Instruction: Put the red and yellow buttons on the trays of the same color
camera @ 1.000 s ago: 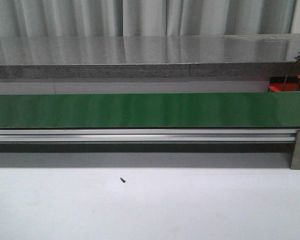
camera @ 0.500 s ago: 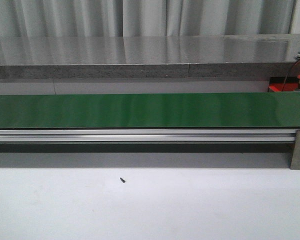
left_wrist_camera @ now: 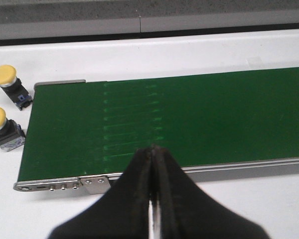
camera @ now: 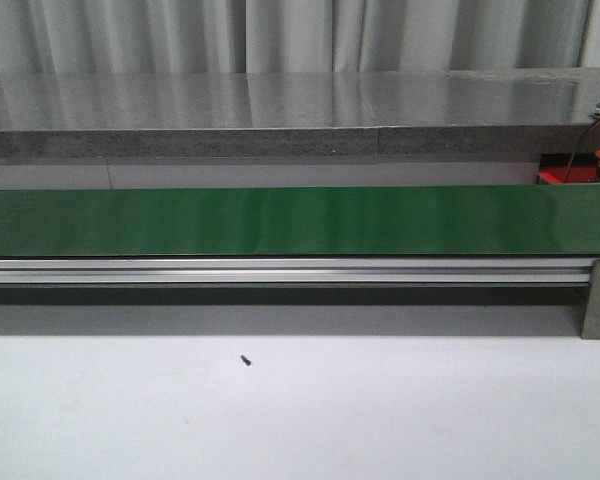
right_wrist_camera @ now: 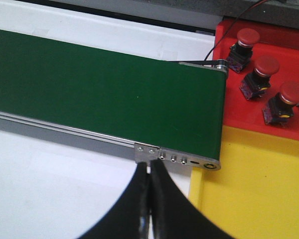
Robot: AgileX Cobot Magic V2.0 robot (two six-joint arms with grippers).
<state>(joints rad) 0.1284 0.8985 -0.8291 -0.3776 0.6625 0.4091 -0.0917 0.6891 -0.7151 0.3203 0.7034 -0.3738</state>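
A white table [camera: 300, 410] carries the green belt [camera: 280, 220]; three red buttons [right_wrist_camera: 261, 67] sit on the red tray [right_wrist_camera: 289, 124] beside the yellow tray [right_wrist_camera: 259, 189], two yellow buttons [left_wrist_camera: 2, 74] lie off the belt's other end, and the left gripper [left_wrist_camera: 152, 149] and right gripper [right_wrist_camera: 148, 164] are both closed, empty.

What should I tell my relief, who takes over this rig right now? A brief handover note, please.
Left end effector: shut, holding nothing, at one end of the green belt.
Right end effector: shut, holding nothing, at the belt's other end.
Done: three red buttons sit on the red tray.
Left: two yellow buttons stand on the white table beside the belt's end, seen from the left wrist. The yellow tray holds nothing in the part shown, so both seem still to be placed. Nothing is on the belt in view.
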